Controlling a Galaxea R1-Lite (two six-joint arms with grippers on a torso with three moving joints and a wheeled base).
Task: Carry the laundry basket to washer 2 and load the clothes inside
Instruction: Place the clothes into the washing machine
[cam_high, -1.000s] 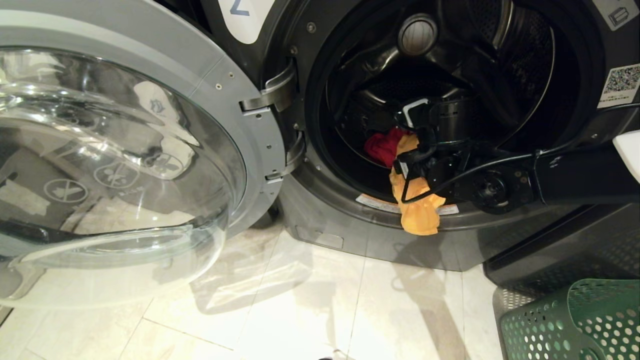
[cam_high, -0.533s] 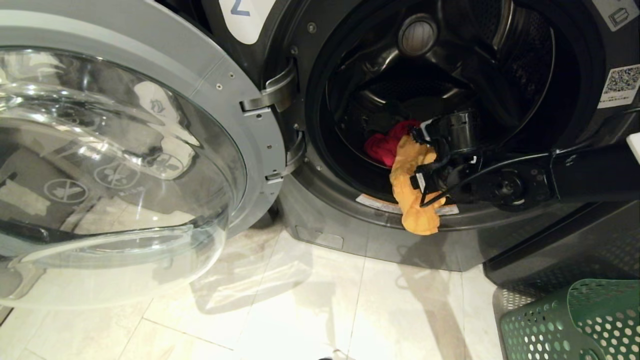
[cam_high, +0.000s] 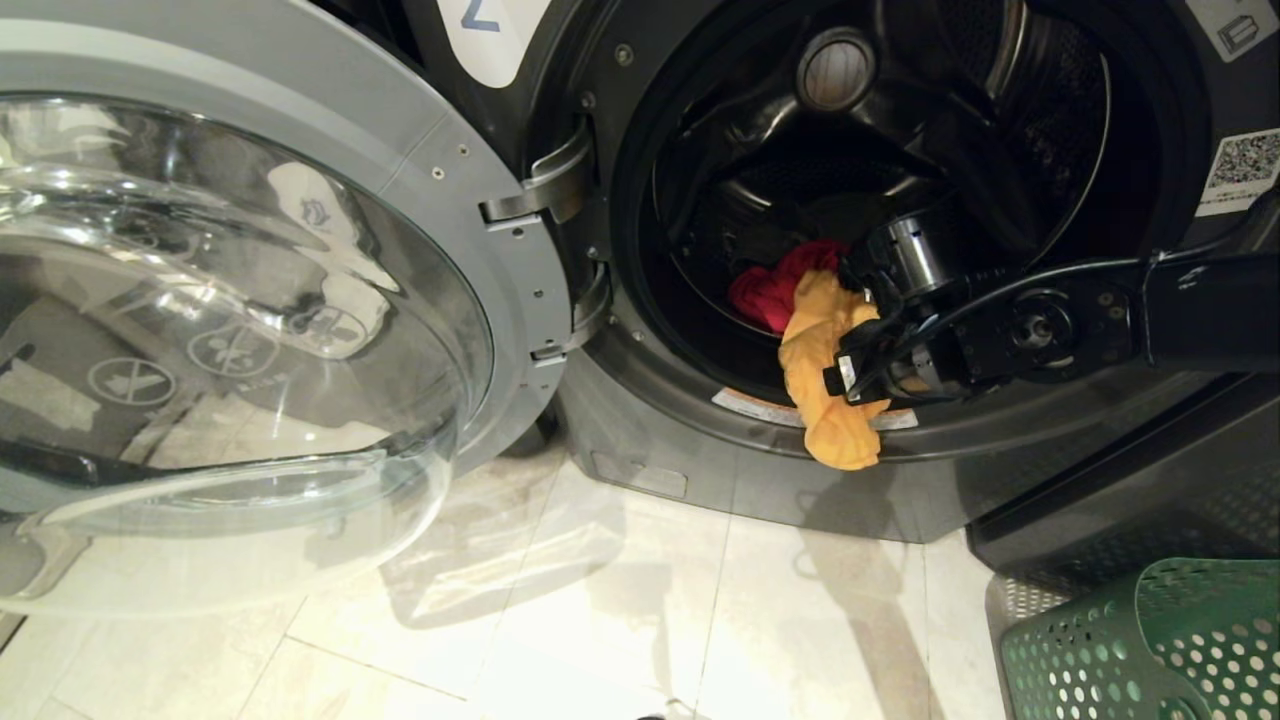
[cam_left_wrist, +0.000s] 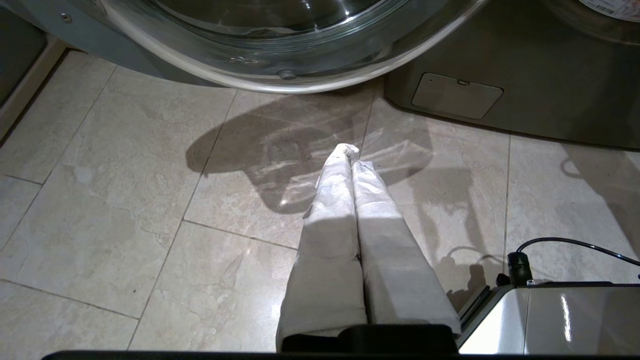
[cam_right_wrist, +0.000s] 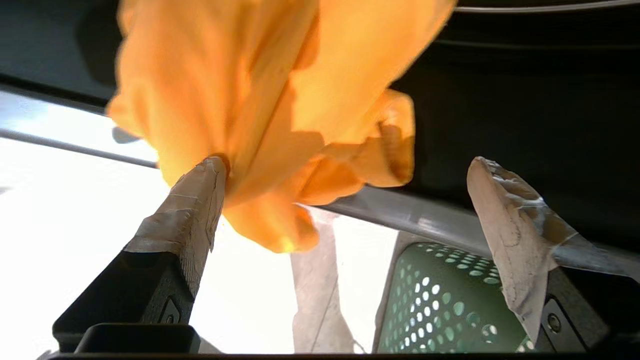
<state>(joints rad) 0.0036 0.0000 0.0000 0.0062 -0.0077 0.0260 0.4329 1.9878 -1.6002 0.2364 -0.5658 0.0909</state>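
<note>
One dark grey front-load washer (cam_high: 700, 440) marked 2 stands with its round glass door (cam_high: 240, 330) swung wide, and two soft garments lie at its mouth: a crumpled red cloth (cam_high: 765, 290) inside the perforated metal drum and a wrinkled orange cloth (cam_high: 825, 390) draped over the chrome lip, hanging outward. The right hand (cam_right_wrist: 345, 200) sits at that lip with its two taped fingers (cam_right_wrist: 192, 200) spread apart (one brushes the orange fabric, gripping nothing). The left hand (cam_left_wrist: 352, 165) hangs over the glossy beige tiled floor (cam_left_wrist: 125, 200) with fingers pressed together, while one dark green round-holed plastic laundry basket (cam_high: 1150, 640) stands beside the washer.
</note>
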